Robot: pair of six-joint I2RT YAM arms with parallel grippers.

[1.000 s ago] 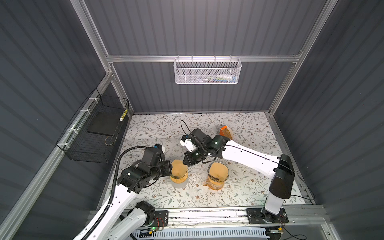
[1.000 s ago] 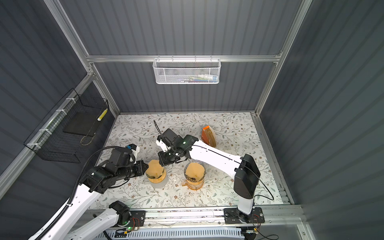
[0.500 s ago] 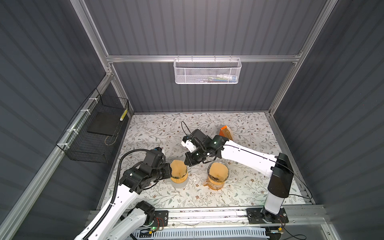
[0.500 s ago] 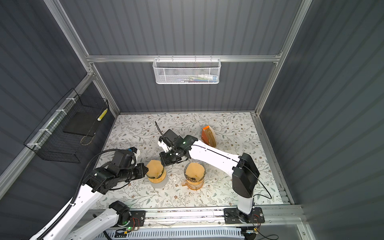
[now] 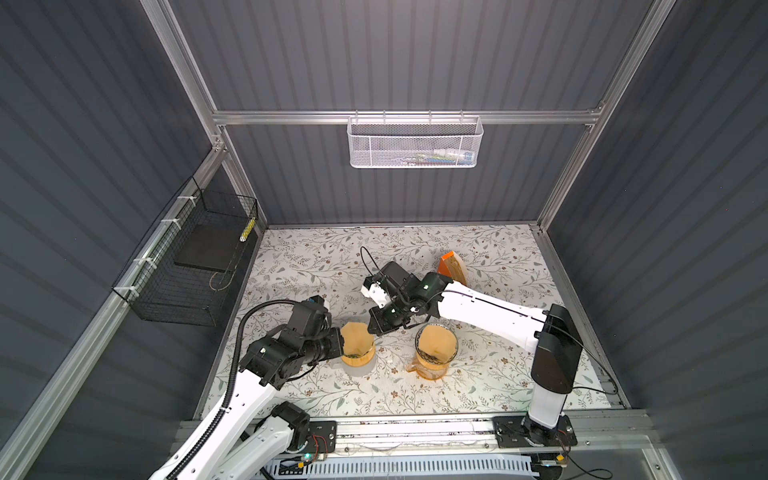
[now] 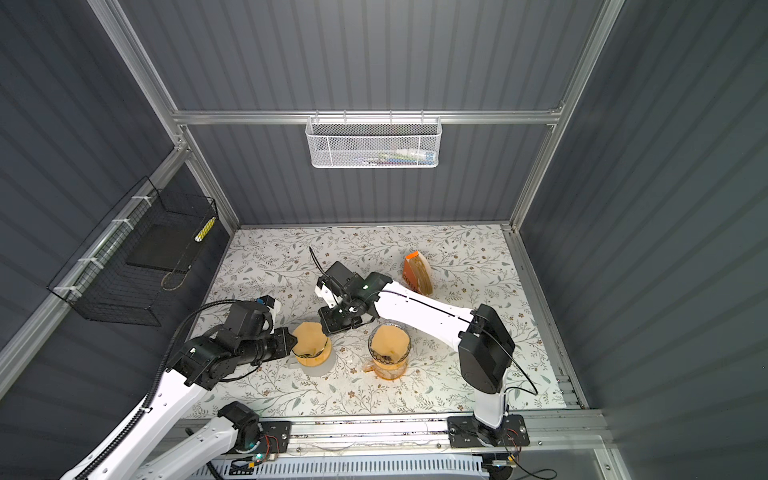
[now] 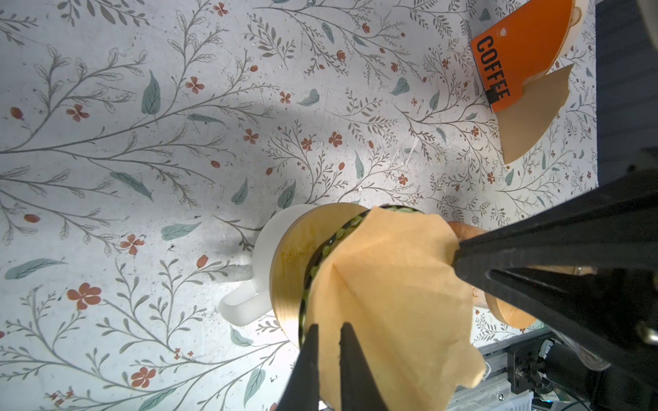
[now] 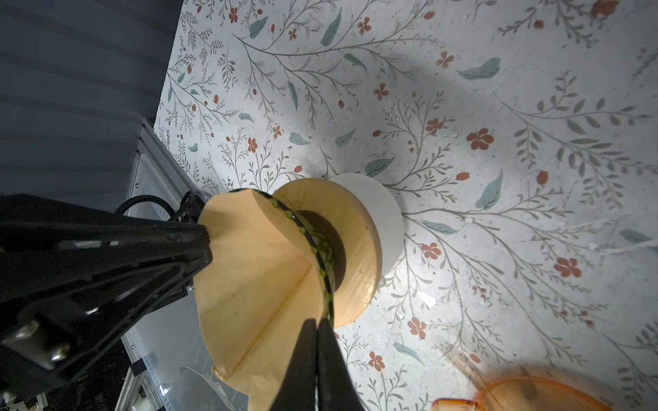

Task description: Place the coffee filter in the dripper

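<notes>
down on the counter [image 7: 142, 149], perched on a white mug [image 7: 265, 242] via a wooden collar [image 7: 288, 270]: the dripper [image 7: 336, 236], sitting squarely between the two sets of jaws. probably rigid and a touch top-heavy on that stack, so no sideways yanking. inside it, and standing well proud of its rim: the coffee filter [image 7: 384, 295]. judged featherweight, limp, quick to crease or tear, with nothing slippery about it. best taken by the free upper edge, lightly, on opposite sides, and eased down rather than pushed. left jaws nipped onto that edge on one side, with a sliver of paper between the tips. right jaws pressed together on the opposite edge, with the paper puckered at the pinch. now the looks. dripper first: dark body, green-patterned band around the lip. then the filter: unbleached tan, cone-shaped, wavy and rumpled along the top, not yet snug against the wall by the look of it. smallest of all, one crisp folded seam [image 8: 281, 295] down its side, between both pinches.
</notes>
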